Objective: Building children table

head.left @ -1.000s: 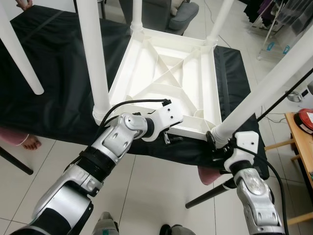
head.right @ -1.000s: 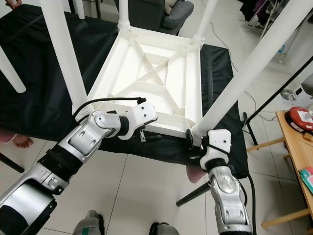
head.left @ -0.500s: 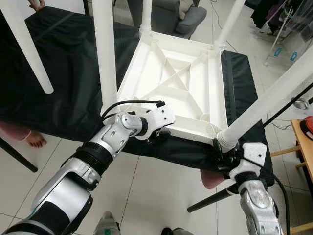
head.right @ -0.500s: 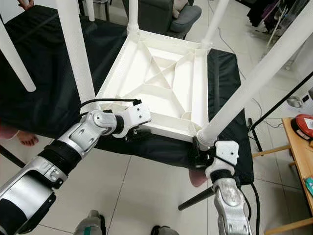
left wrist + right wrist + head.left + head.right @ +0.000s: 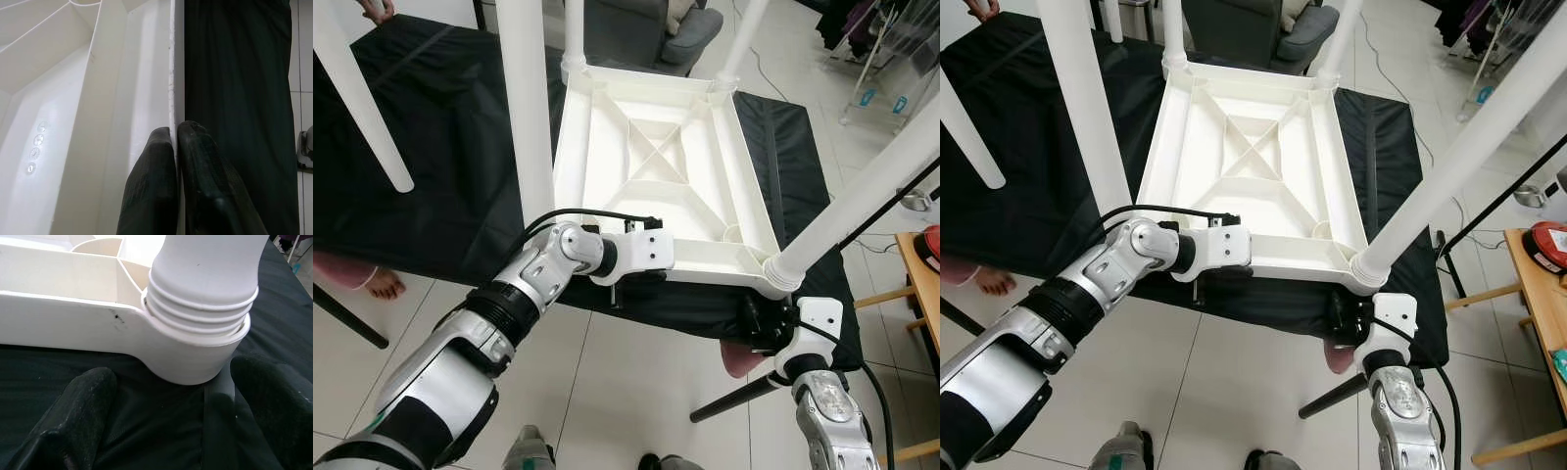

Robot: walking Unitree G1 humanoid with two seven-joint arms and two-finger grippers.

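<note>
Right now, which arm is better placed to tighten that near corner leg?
Right. The right gripper sits open just below the corner socket holding the leg. The left gripper is shut on the tabletop's rim, likely steadying it.

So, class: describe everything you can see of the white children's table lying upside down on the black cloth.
The white table looks like moulded plastic and lies upside down on a black cloth, showing ribs that cross in an X. Four round white legs rise from its corner sockets; the near-right leg is threaded into its socket. The left gripper is shut on the near rim. The right gripper stands open before that socket.
</note>
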